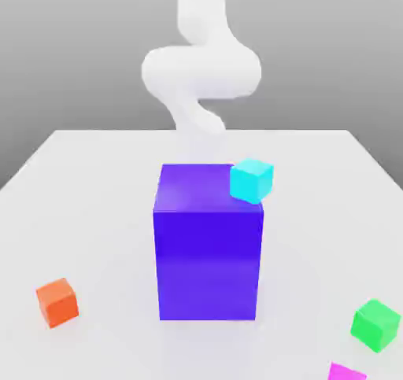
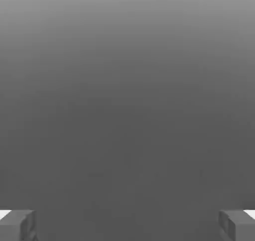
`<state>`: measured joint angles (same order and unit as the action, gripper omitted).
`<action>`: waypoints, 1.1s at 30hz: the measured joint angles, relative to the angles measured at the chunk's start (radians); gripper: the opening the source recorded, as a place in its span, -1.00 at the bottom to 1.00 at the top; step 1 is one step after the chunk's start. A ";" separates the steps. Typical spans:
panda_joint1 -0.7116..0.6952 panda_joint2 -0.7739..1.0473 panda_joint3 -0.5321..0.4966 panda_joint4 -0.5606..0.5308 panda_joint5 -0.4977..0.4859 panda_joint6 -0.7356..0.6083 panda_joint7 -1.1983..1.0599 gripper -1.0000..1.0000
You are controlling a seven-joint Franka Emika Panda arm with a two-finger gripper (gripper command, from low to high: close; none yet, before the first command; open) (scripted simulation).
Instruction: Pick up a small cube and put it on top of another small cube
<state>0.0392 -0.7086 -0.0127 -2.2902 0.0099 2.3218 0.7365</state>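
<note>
Several small cubes lie on the white table (image 1: 94,182). An orange cube (image 1: 57,302) sits at the front on the exterior view's left. A green cube (image 1: 375,324) and a magenta cube (image 1: 346,372), cut off by the picture's edge, sit at the front right. A cyan cube (image 1: 252,180) shows at the upper right corner of the tall purple block (image 1: 208,245); whether it rests on the block or stands behind it I cannot tell. My gripper (image 2: 127,225) is open, its fingertips (image 2: 17,225) far apart with nothing between them, facing a plain grey background.
The white arm (image 1: 201,71) rises behind the purple block at the table's far side. The block stands in the middle of the table and hides what lies directly behind it. Bare table surrounds the orange cube.
</note>
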 joint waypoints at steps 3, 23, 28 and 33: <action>0.047 0.114 -0.015 0.012 0.014 0.027 -0.080 0.00; 0.238 0.839 0.010 0.090 0.065 0.202 -0.566 0.00; 0.260 1.017 0.033 0.108 0.017 0.247 -0.645 0.00; 0.283 1.196 0.037 0.135 -0.033 0.325 -0.684 0.00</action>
<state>0.3226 0.4878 0.0247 -2.1553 -0.0232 2.6471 0.0522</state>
